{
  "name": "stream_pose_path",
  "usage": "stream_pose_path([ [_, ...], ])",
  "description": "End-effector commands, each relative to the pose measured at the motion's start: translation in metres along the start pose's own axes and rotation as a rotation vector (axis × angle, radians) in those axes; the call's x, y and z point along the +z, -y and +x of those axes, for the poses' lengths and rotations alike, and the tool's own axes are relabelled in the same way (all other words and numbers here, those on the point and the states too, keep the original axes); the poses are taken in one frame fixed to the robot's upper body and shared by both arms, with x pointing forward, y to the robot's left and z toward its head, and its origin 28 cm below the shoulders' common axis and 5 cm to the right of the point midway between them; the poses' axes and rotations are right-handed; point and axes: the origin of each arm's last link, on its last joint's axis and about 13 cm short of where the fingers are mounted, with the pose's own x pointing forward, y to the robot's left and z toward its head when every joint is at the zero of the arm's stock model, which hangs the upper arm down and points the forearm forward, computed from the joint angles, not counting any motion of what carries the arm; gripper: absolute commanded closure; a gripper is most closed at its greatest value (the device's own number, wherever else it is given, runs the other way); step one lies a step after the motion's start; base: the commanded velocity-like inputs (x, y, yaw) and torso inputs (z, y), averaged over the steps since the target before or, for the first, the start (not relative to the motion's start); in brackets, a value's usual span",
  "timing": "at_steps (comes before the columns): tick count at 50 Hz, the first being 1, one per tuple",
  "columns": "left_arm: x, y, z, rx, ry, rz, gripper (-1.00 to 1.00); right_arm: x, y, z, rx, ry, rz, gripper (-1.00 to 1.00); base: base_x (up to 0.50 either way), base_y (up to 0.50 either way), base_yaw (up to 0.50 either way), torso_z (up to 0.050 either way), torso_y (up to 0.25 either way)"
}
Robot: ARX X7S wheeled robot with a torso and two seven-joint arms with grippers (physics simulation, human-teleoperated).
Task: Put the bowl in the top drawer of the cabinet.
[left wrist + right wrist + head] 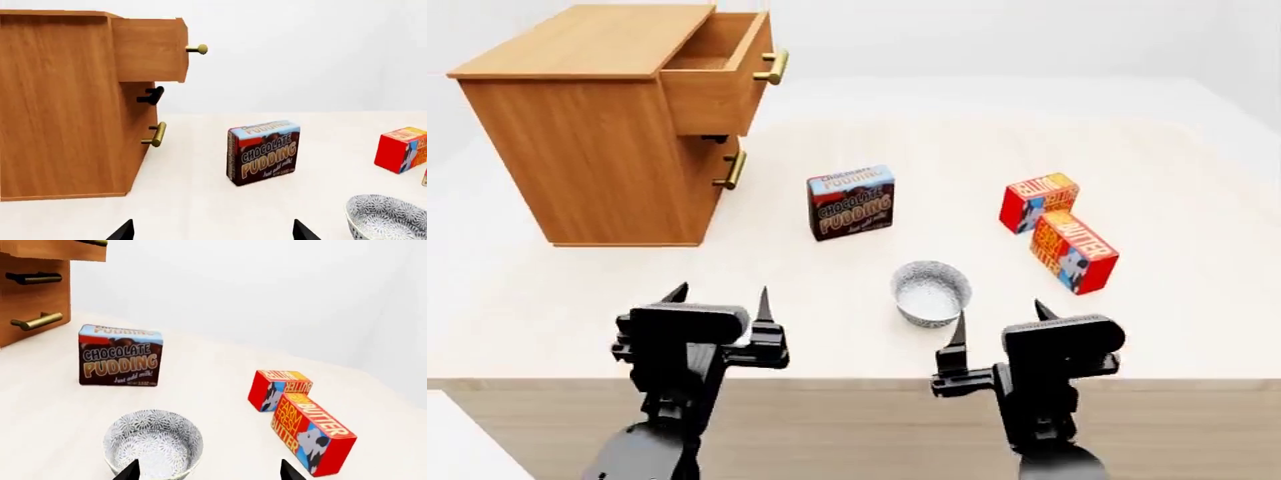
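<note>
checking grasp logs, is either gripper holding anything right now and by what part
Nothing is held. The left gripper and right gripper are both open and empty; the bowl sits untouched on the table.

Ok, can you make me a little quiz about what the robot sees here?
1. True or false: the top drawer of the cabinet is pulled open.
2. How many butter boxes stand on the table: A one, B two, C three?
3. Which gripper is nearer the bowl, the left gripper or the right gripper?

Key: 1 true. 2 B: one butter box, another. 3 the right gripper.
</note>
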Motion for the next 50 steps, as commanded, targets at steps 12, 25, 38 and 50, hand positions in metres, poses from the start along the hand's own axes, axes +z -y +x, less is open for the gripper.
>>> stream_pose_path([
  [12,0.162,-0.005,0.073,0.001,0.15,0.019,-1.0,0.146,0.06,0.035,-0.052,0.083,-0.075,-1.0,0.0,0.0,0.0,0.05,0.0],
  [25,0.223,-0.005,0.1,0.033,0.145,0.012,-1.0,0.223,0.082,0.038,-0.069,0.155,-0.133,-1.0,0.0,0.0,0.0,0.05,0.0],
  [38,0.269,-0.006,0.088,0.017,0.137,0.043,-1.0,0.246,0.086,0.045,-0.078,0.162,-0.162,-1.0,0.4,0.0,0.0,0.013,0.0],
  [50,0.273,-0.003,0.099,-0.002,0.085,0.009,-1.0,0.244,0.084,0.048,-0.061,0.138,-0.154,-1.0,0.5,0.0,0.0,0.0,0.0],
])
